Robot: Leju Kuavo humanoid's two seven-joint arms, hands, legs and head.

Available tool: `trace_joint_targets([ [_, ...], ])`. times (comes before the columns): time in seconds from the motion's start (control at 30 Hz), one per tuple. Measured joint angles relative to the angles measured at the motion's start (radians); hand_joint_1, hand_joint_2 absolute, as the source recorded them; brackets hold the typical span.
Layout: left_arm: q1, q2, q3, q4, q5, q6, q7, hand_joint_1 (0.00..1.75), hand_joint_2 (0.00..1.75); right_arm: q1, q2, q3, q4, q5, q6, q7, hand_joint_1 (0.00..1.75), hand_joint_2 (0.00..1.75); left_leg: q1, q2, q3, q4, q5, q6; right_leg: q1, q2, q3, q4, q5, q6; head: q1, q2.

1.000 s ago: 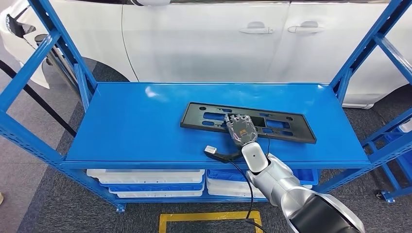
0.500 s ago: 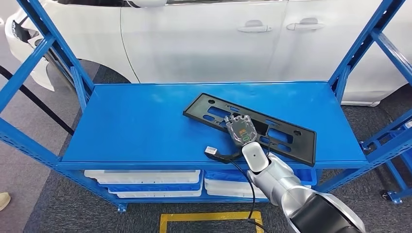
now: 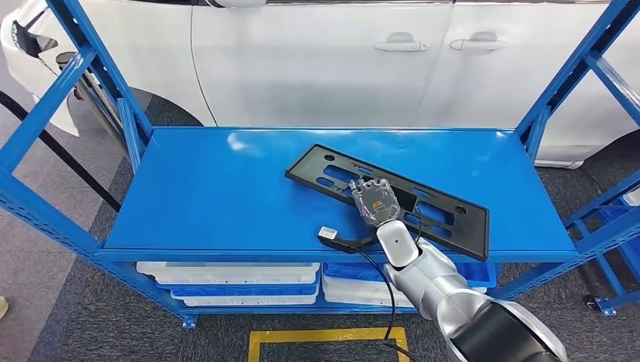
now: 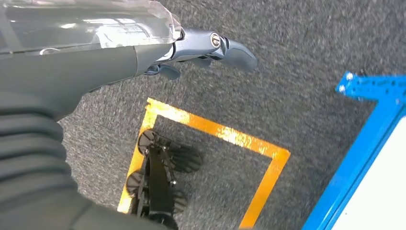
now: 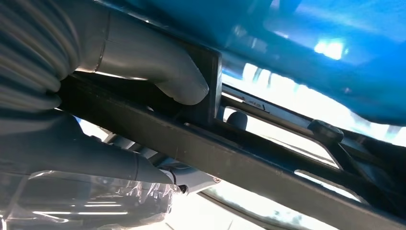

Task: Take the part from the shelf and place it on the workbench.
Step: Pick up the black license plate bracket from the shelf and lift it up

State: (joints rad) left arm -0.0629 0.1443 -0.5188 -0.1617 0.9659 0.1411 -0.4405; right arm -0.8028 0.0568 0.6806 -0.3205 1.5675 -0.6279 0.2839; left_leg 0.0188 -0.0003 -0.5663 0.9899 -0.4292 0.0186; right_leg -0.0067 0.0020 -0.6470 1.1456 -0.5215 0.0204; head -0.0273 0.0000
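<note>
The part (image 3: 474, 221) is a long black slotted frame lying aslant on the blue shelf top (image 3: 219, 196), its right end near the front edge. My right hand (image 3: 375, 202) lies over its middle and grips it. In the right wrist view the grey thumb (image 5: 158, 72) presses one side of the black frame (image 5: 268, 163) while the darker fingers reach under a bar. My left hand (image 4: 119, 52) hangs above the carpet with its fingers loosely extended and nothing in it.
A white car (image 3: 317, 60) stands close behind the shelf. Blue uprights (image 3: 90, 83) rise at both ends, and another blue rack (image 3: 611, 226) is at the right. White and blue trays (image 3: 234, 279) fill the lower level. A yellow floor marking (image 3: 324, 335) lies in front.
The part has swung under my right hand: its right end came toward the shelf's front edge, so it now lies aslant. Since half a second ago it has barely moved.
</note>
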Motion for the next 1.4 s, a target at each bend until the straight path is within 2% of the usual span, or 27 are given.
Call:
trace_joint_targets([
  [0.03,0.000,0.000,0.000,0.000,0.000,0.000,0.000,0.00,1.75,0.001,0.000,0.000,0.000,0.000,0.000,0.000,1.75,1.75,-0.001,0.000,-0.002,0.000,0.000,0.002,-0.001,0.000,-0.036,0.073,-0.031,0.002,0.000,0.000],
  [0.07,0.001,0.000,0.000,0.000,0.000,0.000,0.000,0.00,1.75,0.003,0.000,0.000,0.001,0.000,-0.001,0.000,1.75,1.75,-0.001,0.000,-0.002,0.001,0.000,0.002,-0.001,0.000,-0.065,0.131,-0.049,0.003,0.000,0.000],
  [0.1,0.001,0.000,0.000,0.000,0.000,0.000,0.000,0.00,1.75,0.003,0.000,0.000,0.001,0.000,-0.001,0.000,1.75,1.75,-0.001,0.000,-0.002,0.001,0.000,0.002,-0.002,0.000,-0.078,0.156,-0.048,0.004,0.000,0.000],
  [0.13,0.001,0.000,0.000,0.000,0.000,0.000,0.000,0.00,1.75,0.003,0.000,0.000,0.001,0.000,-0.002,0.000,1.75,1.75,-0.001,-0.001,0.000,0.002,-0.001,0.001,-0.003,-0.001,-0.071,0.138,-0.026,0.003,0.000,0.000],
  [0.23,0.001,-0.001,0.000,0.000,0.000,0.000,0.000,0.00,1.75,0.000,0.000,0.000,0.001,0.000,-0.003,0.000,1.75,1.75,-0.003,-0.003,0.004,0.008,-0.009,-0.009,-0.005,-0.001,0.023,-0.062,0.070,-0.005,0.000,0.000],
  [0.3,0.000,-0.001,0.000,0.000,0.000,0.000,0.000,0.00,1.75,-0.001,0.001,0.000,0.001,0.001,-0.003,0.000,1.75,1.75,-0.006,-0.003,0.003,0.011,-0.013,-0.020,-0.001,-0.001,0.053,-0.130,0.087,-0.013,0.000,0.000],
  [0.4,0.000,0.000,0.000,0.000,0.000,0.000,0.000,0.00,1.75,-0.003,0.005,0.000,0.000,0.002,-0.004,0.000,1.75,1.75,-0.003,-0.003,0.001,0.014,-0.017,-0.037,0.000,-0.002,0.055,-0.137,0.089,-0.030,0.000,0.000],
  [0.47,0.000,0.000,0.000,0.000,0.000,0.000,0.000,0.00,1.75,-0.005,0.007,0.000,0.000,0.003,-0.005,0.000,1.75,1.75,-0.001,-0.003,-0.023,0.072,-0.055,-0.047,-0.003,-0.005,0.058,-0.144,0.092,-0.042,0.000,0.000],
  [0.53,0.001,0.001,0.000,0.000,0.000,0.001,0.000,0.00,1.75,-0.005,0.008,0.000,-0.001,0.003,-0.005,0.000,1.75,1.75,0.001,-0.003,-0.084,0.203,-0.120,-0.055,-0.003,-0.006,0.057,-0.145,0.092,-0.048,0.000,0.000],
  [0.57,0.002,0.001,0.000,0.000,0.000,0.001,0.000,0.00,1.75,-0.004,0.008,0.000,-0.001,0.003,-0.005,0.000,1.75,1.75,0.001,-0.003,-0.114,0.265,-0.142,-0.057,-0.002,-0.006,0.057,-0.145,0.092,-0.049,0.000,0.000],
  [0.6,0.003,0.001,0.000,0.000,0.000,0.001,0.000,0.00,1.75,-0.004,0.008,0.000,0.000,0.003,-0.005,0.000,1.75,1.75,0.001,-0.003,-0.132,0.299,-0.147,-0.059,-0.002,-0.005,0.057,-0.144,0.092,-0.049,0.000,0.000],
  [0.63,0.003,0.002,0.000,0.000,0.000,0.001,0.000,0.00,1.75,-0.004,0.008,0.000,0.000,0.003,-0.006,0.000,1.75,1.75,0.002,-0.003,-0.130,0.294,-0.131,-0.059,-0.002,-0.005,0.058,-0.144,0.091,-0.048,0.000,0.000],
  [0.67,0.003,0.002,0.000,0.000,0.000,0.001,0.001,0.00,1.75,-0.004,0.008,0.000,0.000,0.003,-0.011,0.000,1.75,1.75,0.002,-0.003,-0.109,0.247,-0.098,-0.058,-0.002,-0.004,0.060,-0.144,0.091,-0.047,0.000,0.000],
  [0.7,0.003,0.002,0.000,0.000,0.000,0.001,0.002,0.00,1.75,-0.004,0.008,0.000,-0.001,0.003,-0.019,-0.001,1.75,1.75,0.002,-0.003,-0.075,0.174,-0.058,-0.055,-0.002,-0.004,0.062,-0.143,0.089,-0.045,0.000,0.000],
  [0.77,0.003,0.003,0.000,0.000,0.002,0.001,0.003,0.00,1.75,-0.002,0.008,-0.004,-0.008,0.003,-0.039,-0.010,1.75,1.75,-0.001,-0.003,-0.017,0.049,-0.013,-0.046,0.002,-0.001,0.061,-0.140,0.087,-0.037,0.000,0.000],
  [0.8,0.002,0.003,0.000,0.000,0.004,0.000,0.000,0.00,1.75,0.003,0.006,-0.011,-0.023,0.000,-0.046,-0.022,1.75,1.75,-0.004,-0.003,-0.007,0.022,-0.008,-0.040,0.003,0.000,0.057,-0.138,0.088,-0.032,0.000,0.000],
  [0.87,0.002,0.003,0.000,0.000,0.009,-0.004,-0.008,0.00,1.75,0.024,0.001,-0.045,-0.092,-0.039,-0.051,-0.095,1.75,1.75,-0.005,-0.004,-0.009,0.014,-0.008,-0.027,0.004,0.002,0.052,-0.138,0.091,-0.020,0.000,0.000],
  [0.93,0.001,0.003,0.000,0.000,0.020,-0.010,-0.013,0.00,1.75,0.056,-0.003,-0.104,-0.189,-0.154,-0.052,-0.245,1.75,1.75,-0.002,-0.003,-0.008,0.008,-0.004,-0.015,0.002,0.002,0.045,-0.123,0.077,-0.010,0.000,0.000],
  [0.97,0.001,0.003,0.001,0.000,0.028,-0.016,-0.017,0.00,1.75,0.073,-0.004,-0.144,-0.245,-0.250,-0.051,-0.354,1.75,1.75,0.001,-0.003,-0.007,0.005,-0.002,-0.009,0.002,0.002,0.032,-0.091,0.056,-0.007,0.000,0.000],
  [1.07,0.001,0.003,0.006,0.000,0.049,-0.034,-0.037,0.00,1.75,0.132,-0.010,-0.261,-0.445,-0.591,-0.008,-0.647,1.75,1.75,0.001,-0.002,-0.005,0.005,-0.002,0.001,0.000,0.001,-0.054,0.097,-0.033,0.000,0.000,0.000],
  [1.1,0.002,0.003,0.008,0.000,0.055,-0.038,-0.042,0.00,1.75,0.155,-0.016,-0.289,-0.520,-0.688,0.017,-0.702,1.75,1.75,0.001,-0.003,-0.003,0.005,-0.004,0.002,-0.001,0.001,-0.074,0.140,-0.042,0.002,0.000,0.000],
  [1.13,0.004,0.003,0.010,0.000,0.062,-0.041,-0.047,0.00,1.75,0.176,-0.023,-0.311,-0.593,-0.772,0.048,-0.745,1.75,1.75,0.001,-0.004,0.000,0.005,-0.005,0.002,-0.002,0.001,-0.077,0.145,-0.033,0.002,0.000,0.000],
  [1.17,0.005,0.002,0.013,0.000,0.071,-0.044,-0.052,0.00,1.75,0.197,-0.030,-0.327,-0.666,-0.863,0.095,-0.787,1.75,1.75,0.001,-0.005,0.003,0.006,-0.007,0.001,-0.004,0.001,-0.062,0.113,-0.007,0.001,0.000,0.000],
  [1.23,0.006,0.000,0.025,0.000,0.092,-0.051,-0.064,0.00,1.75,0.243,-0.054,-0.334,-0.843,-1.118,0.255,-0.884,1.75,1.75,-0.001,-0.006,0.005,0.010,-0.012,-0.006,-0.004,0.000,-0.001,-0.015,0.056,-0.004,0.000,0.000],
  [1.27,0.005,-0.002,0.033,0.000,0.100,-0.054,-0.070,0.00,1.75,0.278,-0.067,-0.327,-0.964,-1.259,0.345,-0.921,1.75,1.75,-0.004,-0.006,0.003,0.015,-0.015,-0.010,-0.003,-0.002,0.024,-0.071,0.075,-0.007,0.000,0.000],
  [1.33,0.004,-0.005,0.046,0.000,0.107,-0.055,-0.078,0.00,1.75,0.354,-0.082,-0.308,-1.232,-1.462,0.461,-0.947,1.75,1.75,-0.008,-0.006,-0.005,0.021,-0.020,-0.020,0.000,-0.003,0.042,-0.118,0.084,-0.014,0.000,0.000],
  [1.4,0.005,-0.007,0.051,0.000,0.109,-0.054,-0.081,0.00,1.75,0.393,-0.079,-0.299,-1.418,-1.502,0.499,-0.949,1.75,1.75,-0.008,-0.005,-0.005,0.021,-0.024,-0.032,-0.001,-0.003,0.040,-0.123,0.084,-0.026,0.000,0.000],
])
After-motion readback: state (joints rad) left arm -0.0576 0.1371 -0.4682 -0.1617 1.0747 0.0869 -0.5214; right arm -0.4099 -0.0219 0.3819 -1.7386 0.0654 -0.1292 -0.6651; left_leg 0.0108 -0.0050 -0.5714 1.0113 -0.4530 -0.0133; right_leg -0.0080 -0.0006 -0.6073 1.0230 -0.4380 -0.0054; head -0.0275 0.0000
